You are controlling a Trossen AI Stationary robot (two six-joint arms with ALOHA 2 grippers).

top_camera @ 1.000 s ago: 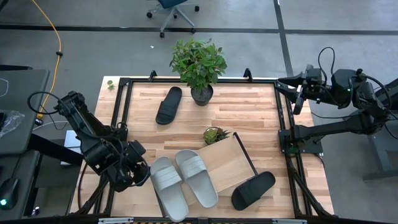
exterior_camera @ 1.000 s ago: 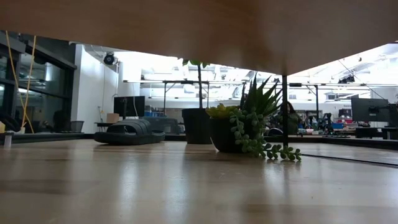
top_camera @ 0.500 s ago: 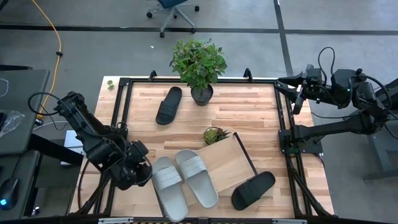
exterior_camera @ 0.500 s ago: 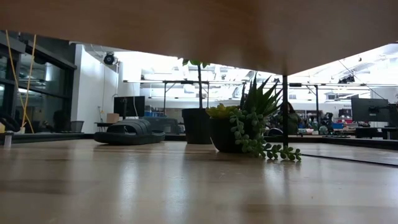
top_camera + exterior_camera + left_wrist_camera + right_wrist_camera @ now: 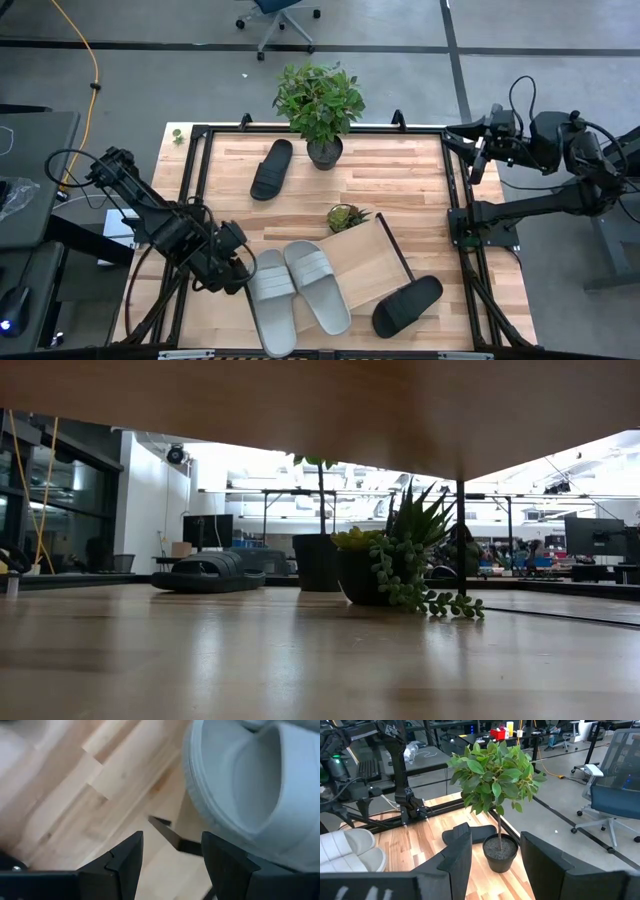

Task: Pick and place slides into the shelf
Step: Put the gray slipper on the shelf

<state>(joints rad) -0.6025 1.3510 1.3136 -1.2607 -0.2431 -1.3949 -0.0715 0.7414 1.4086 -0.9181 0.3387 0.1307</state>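
The tabletop (image 5: pixel 400 175) is pale wood in slats of mixed honey and cream tones, framed by black rails. At about six o'clock lie two light grey slides (image 5: pixel 295 290), plain and unpatterned, beside the light-wood shelf (image 5: pixel 365 262) with its thin dark edge. One black slide (image 5: pixel 407 305) sits near five o'clock, another black slide (image 5: pixel 271 168) toward eleven. The potted plant (image 5: pixel 320 100) at twelve is leafy green in a dark pot; the small succulent (image 5: pixel 346 216) is green too.

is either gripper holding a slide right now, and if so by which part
No, nothing is held. The left gripper is open beside the light grey slide, with only tabletop and the shelf's dark edge between its fingers. The right gripper is open too, off at the table's far right edge.
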